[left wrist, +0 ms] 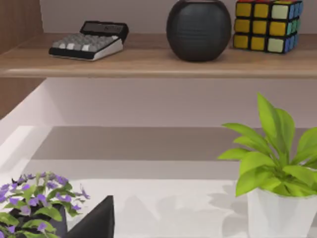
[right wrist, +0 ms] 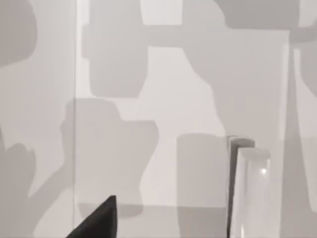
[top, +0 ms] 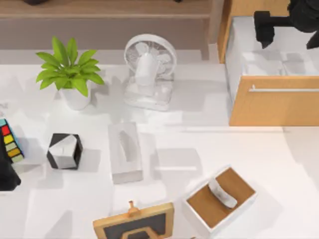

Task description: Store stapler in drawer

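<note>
Stapler (right wrist: 253, 191) lies in the open drawer (top: 274, 107); our right gripper (top: 289, 41) hangs above, fingers spread. Left arm (top: 6, 174) sits at the table's left edge.

table (top: 209, 144) white | on it: plant (top: 70, 74), fan (top: 148, 72), tissue box (top: 124, 152), tray (top: 219, 199), drawer (top: 274, 99)

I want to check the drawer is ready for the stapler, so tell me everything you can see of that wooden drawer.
The drawer sits at the right rear of the table, pulled open. Its front is a light-brown, wooden-looking panel with a thin silver horizontal bar handle; the inner walls and floor look white. Pale shapes lie inside, too faint to identify. The right gripper hangs over the open interior, apart from the front panel.
</note>
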`<state>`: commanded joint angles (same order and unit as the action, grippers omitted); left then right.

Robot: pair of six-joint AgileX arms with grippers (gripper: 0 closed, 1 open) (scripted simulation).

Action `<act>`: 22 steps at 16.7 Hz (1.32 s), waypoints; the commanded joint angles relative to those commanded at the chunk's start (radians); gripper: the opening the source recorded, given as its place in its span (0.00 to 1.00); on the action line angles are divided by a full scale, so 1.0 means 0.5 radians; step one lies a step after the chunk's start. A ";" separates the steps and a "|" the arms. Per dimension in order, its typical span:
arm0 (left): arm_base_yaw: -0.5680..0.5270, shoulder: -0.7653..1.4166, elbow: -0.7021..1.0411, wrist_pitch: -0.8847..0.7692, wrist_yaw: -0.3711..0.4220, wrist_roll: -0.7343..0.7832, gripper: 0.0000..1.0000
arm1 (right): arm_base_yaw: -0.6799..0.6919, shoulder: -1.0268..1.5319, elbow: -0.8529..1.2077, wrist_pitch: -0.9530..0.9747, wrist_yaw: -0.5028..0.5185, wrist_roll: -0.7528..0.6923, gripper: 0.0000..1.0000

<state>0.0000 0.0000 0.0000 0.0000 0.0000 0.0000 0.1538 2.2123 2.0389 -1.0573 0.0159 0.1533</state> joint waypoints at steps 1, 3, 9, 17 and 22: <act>0.000 0.000 0.000 0.000 0.000 0.000 1.00 | 0.052 -0.099 -0.064 0.139 -0.008 -0.013 1.00; 0.000 0.000 0.000 0.000 0.000 0.000 1.00 | 0.185 -0.260 -0.211 0.446 -0.022 -0.046 1.00; 0.000 0.000 0.000 0.000 0.000 0.000 1.00 | 0.455 -0.470 -0.743 1.459 0.009 -0.300 1.00; 0.000 0.000 0.000 0.000 0.000 0.000 1.00 | 0.626 -0.562 -1.535 2.497 0.117 -0.839 1.00; 0.000 0.000 0.000 0.000 0.000 0.000 1.00 | 0.781 -0.512 -1.980 3.205 0.208 -1.350 1.00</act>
<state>0.0000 0.0000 0.0000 0.0000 0.0000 0.0000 0.5444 1.9561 1.0488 0.5453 0.1200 -0.5216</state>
